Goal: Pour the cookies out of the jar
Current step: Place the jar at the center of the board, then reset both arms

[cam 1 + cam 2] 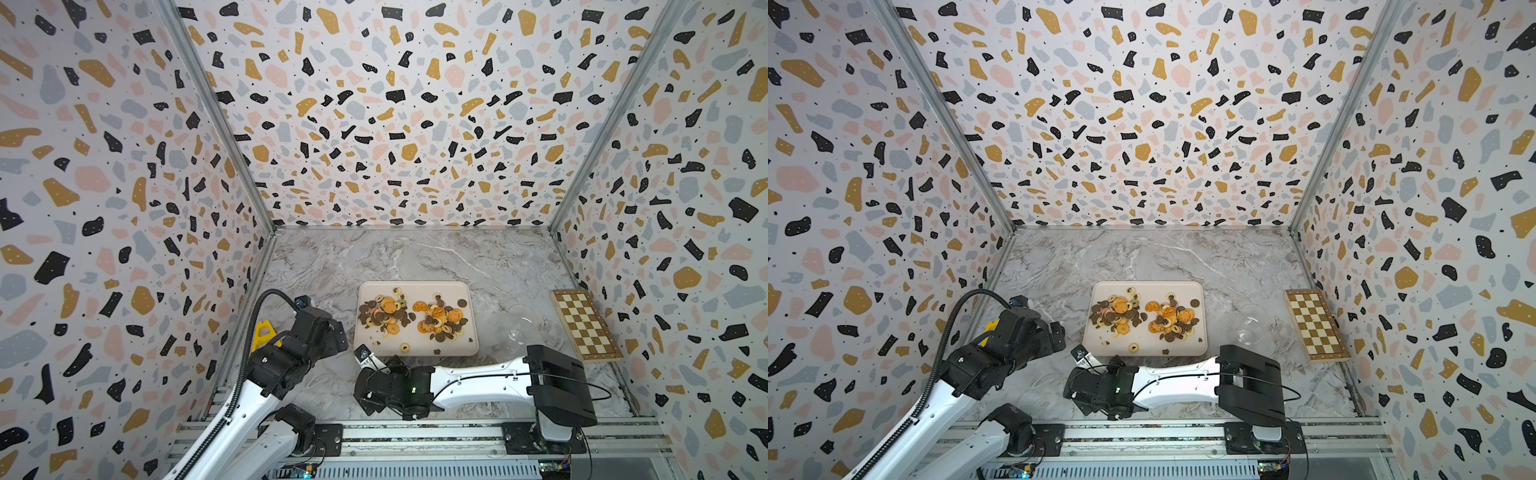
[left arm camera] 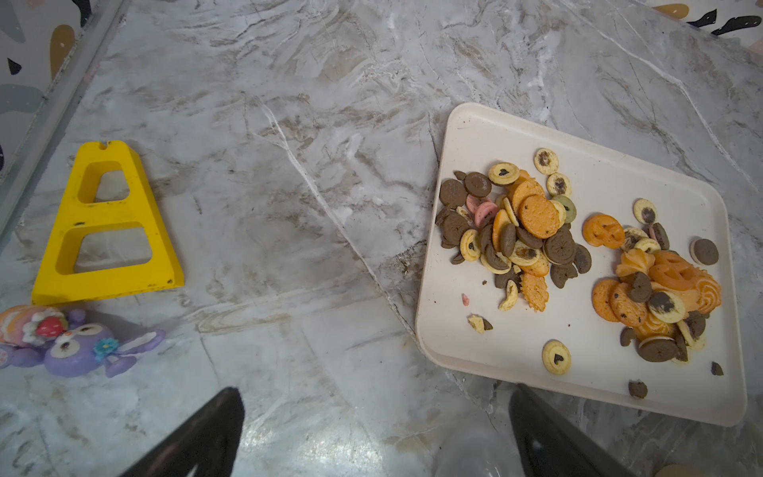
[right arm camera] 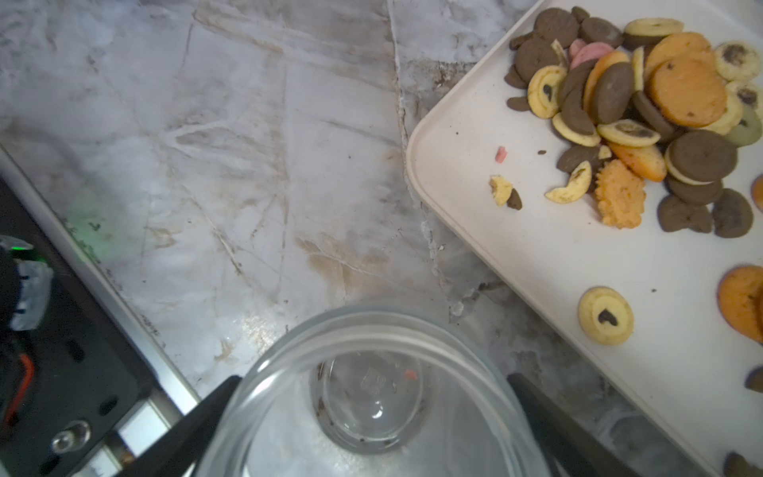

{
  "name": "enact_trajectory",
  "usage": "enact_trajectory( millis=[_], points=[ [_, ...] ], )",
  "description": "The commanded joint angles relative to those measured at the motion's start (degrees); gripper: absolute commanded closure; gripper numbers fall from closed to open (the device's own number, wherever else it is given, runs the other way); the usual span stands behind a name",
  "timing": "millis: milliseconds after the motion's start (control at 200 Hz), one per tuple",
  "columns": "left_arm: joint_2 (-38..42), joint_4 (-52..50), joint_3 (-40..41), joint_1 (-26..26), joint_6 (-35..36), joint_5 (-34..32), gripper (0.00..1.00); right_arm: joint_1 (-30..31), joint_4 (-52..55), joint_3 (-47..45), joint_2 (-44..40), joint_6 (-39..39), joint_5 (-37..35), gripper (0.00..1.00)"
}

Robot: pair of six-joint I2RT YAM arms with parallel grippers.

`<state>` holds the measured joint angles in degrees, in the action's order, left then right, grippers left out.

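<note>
Jar (image 3: 363, 446): clear, empty save crumbs. Sits between the jaws of the right pincer (image 3: 373, 378), which close on its wall near the rim. Apparently upright on the table (image 3: 247, 165), long axis vertical, mouth up toward that pincer's wrist. Likely light, stiff, slick: hold below the rim.
Cookies (image 1: 384, 313): two heaps on the tray (image 1: 419, 286) just beyond that pincer; light, brittle, some broken.
Left pincer (image 2: 375, 392): wide open, empty, tray to its right.

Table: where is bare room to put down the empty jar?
Free: the wide strip between tray and back wall; the patch between tray and yellow stand. Crowded: between tray and chessboard, where a glass piece lies; the near edge, under both arms.
</note>
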<state>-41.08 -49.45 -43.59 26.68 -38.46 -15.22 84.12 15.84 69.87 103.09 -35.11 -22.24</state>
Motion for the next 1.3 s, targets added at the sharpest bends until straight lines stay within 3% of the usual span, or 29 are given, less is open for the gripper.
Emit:
enact_trajectory(
  millis=[0, 160, 305, 446, 616, 741, 906, 1016, 1136, 1226, 1296],
  points=[
    [0.3, -0.1, -0.4, -0.5, -0.6, 0.8, 0.01, 0.1, 0.9, 1.8, -3.9, -0.5, -0.7, 0.01],
    [0.3, -0.5, -0.9, -0.5, -0.9, 0.9, 0.01, 0.3, 2.6, 2.9, -6.5, -0.5, -1.5, 0.01],
    [-0.3, -0.8, -2.2, -0.5, -0.3, 0.6, 0.01, 1.3, 7.0, 5.7, -12.6, -0.2, -6.7, 0.01],
    [-2.8, -0.5, -4.7, -0.5, 1.4, -0.1, 0.01, 1.1, 10.9, 5.1, -22.3, -0.2, -14.3, 0.01],
    [-4.0, 0.4, -8.5, -0.7, 4.2, -5.5, 0.01, -2.1, 18.8, 1.6, -33.8, -1.2, -29.2, 0.01],
    [-3.3, 5.0, -8.0, -0.7, 6.9, -12.3, 0.01, -6.3, 15.2, -6.5, -40.5, 12.1, -31.6, 0.01],
    [-2.0, 15.4, -2.5, -0.7, 13.0, -21.3, 0.01, -16.3, 14.4, -14.0, -44.4, 11.2, -34.2, 0.00],
    [-2.0, 24.5, 2.6, -0.7, 18.6, -27.4, 0.01, -24.1, 13.2, -17.8, -48.8, 4.1, -35.5, 0.00],
    [-2.3, 37.9, 9.2, -1.7, 24.1, -34.2, 0.01, -34.5, -2.8, -29.0, -58.6, 12.4, -31.6, 0.00],
    [-3.6, 47.4, 13.4, -3.9, 25.4, -33.7, 0.01, -40.7, -14.4, -37.1, -63.8, 19.4, -28.2, 0.00],
    [-6.1, 52.1, 15.2, -6.2, 26.2, -32.0, 0.01, -46.7, -16.8, -40.4, -64.0, 19.8, -27.6, 0.00]
  ],
)
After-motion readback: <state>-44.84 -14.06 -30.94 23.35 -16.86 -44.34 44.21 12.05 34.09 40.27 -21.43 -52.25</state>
